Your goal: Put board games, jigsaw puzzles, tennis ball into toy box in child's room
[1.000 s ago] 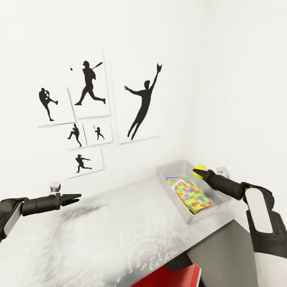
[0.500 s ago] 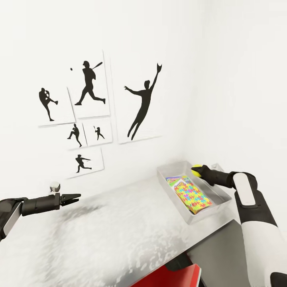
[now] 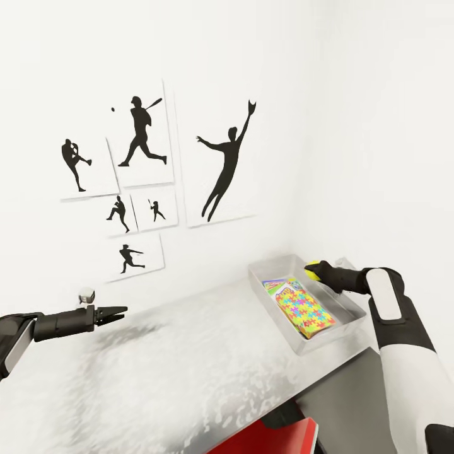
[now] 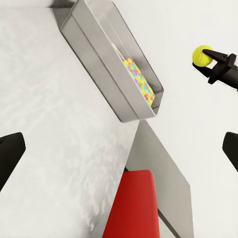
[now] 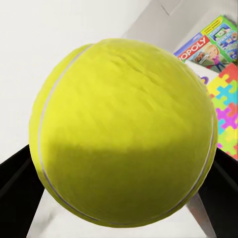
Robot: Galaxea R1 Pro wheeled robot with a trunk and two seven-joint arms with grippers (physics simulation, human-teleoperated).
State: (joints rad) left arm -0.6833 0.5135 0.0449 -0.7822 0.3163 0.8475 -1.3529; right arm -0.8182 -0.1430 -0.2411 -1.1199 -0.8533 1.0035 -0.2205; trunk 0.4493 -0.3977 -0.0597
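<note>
On the pale counter (image 3: 189, 372) the grey toy box (image 3: 343, 302) sits at the far right end, already holding a jigsaw puzzle (image 3: 306, 307) laid over a MONOPOLY board game (image 5: 206, 47). The right end effector (image 3: 317, 270) is clenched on the tennis ball (image 3: 311, 267), held above the box's far rim. To do this well, I would carry the ball inward over the open floor, lower it, and only then part the fingers, since a ball dropped on the sloping wall could roll out; the left end effector (image 3: 120, 310) hangs released, well apart.
</note>
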